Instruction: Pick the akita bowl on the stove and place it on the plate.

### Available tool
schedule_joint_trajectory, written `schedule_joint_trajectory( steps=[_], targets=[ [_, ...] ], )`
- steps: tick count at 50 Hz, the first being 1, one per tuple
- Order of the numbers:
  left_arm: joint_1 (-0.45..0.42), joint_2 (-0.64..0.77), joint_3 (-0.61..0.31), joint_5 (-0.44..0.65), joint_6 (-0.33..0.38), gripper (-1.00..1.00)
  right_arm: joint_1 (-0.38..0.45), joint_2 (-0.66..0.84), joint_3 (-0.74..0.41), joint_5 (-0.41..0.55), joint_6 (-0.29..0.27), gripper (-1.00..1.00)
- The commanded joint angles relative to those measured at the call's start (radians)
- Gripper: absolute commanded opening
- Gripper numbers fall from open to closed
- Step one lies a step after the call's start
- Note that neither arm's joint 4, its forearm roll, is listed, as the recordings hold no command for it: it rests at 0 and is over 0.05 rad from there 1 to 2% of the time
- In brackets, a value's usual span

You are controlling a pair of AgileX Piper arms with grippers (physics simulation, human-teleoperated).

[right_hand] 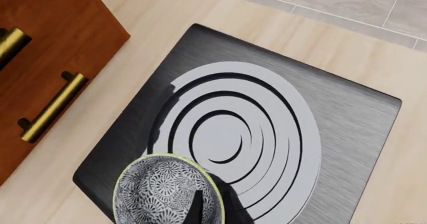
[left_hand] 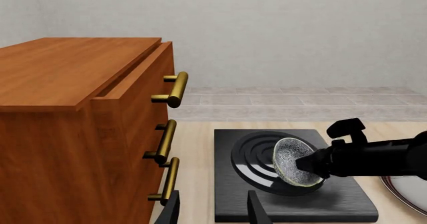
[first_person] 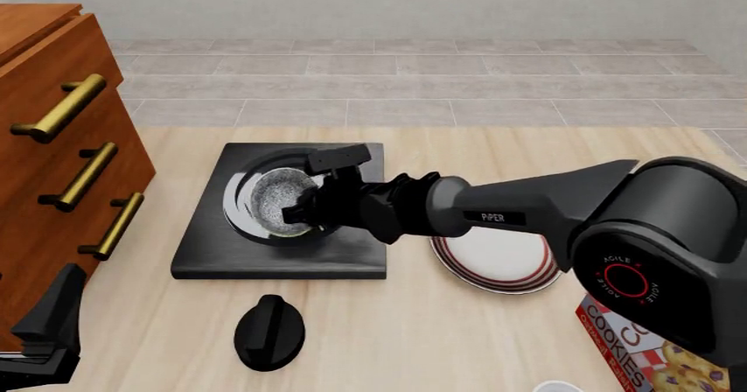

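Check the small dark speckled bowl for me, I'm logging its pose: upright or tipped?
Tipped. The left wrist view shows the small dark speckled bowl with its opening turned sideways, held by the right gripper above the flat black stove.

A reddish-brown wooden drawer cabinet (first_person: 52, 138) with brass bar handles (first_person: 84, 175) stands at the left of the pale wooden table (first_person: 467, 339). A round black knob (first_person: 269, 332) lies near the front edge; a red cookie box (first_person: 636, 357) sits at the right corner. Grey tiled floor (first_person: 408, 77) lies behind.
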Motion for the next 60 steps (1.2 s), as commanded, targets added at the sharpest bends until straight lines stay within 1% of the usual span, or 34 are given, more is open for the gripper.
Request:
schedule_joint_trajectory(
  steps=[1, 6, 10, 14, 19, 26, 41, 51, 60],
  targets=[
    [0.0, 0.0, 0.0, 0.0, 0.0, 1.0, -0.008, 0.026, 0.008, 0.002, -0.004, -1.0],
    [0.0, 0.0, 0.0, 0.0, 0.0, 1.0, -0.003, -0.025, 0.024, 0.004, -0.021, -1.0],
    [0.0, 0.0, 0.0, 0.0, 0.0, 1.0, -0.012, -0.057, 0.025, 0.013, -0.046, -1.0],
    [0.0, 0.0, 0.0, 0.0, 0.0, 1.0, -0.02, -0.093, 0.039, 0.011, -0.052, -1.0],
    [0.0, 0.0, 0.0, 0.0, 0.0, 1.0, -0.04, -0.132, 0.063, 0.0, -0.075, -1.0],
    [0.0, 0.0, 0.0, 0.0, 0.0, 1.0, -0.063, -0.186, 0.114, -0.021, -0.085, -1.0],
    [0.0, 0.0, 0.0, 0.0, 0.0, 1.0, -0.123, -0.3, 0.27, -0.09, -0.08, -1.0],
    [0.0, 0.0, 0.0, 0.0, 0.0, 1.0, -0.192, -0.369, 0.397, -0.148, -0.074, -1.0],
    [0.0, 0.0, 0.0, 0.0, 0.0, 1.0, -0.249, -0.425, 0.481, -0.179, -0.067, -1.0]
  ],
)
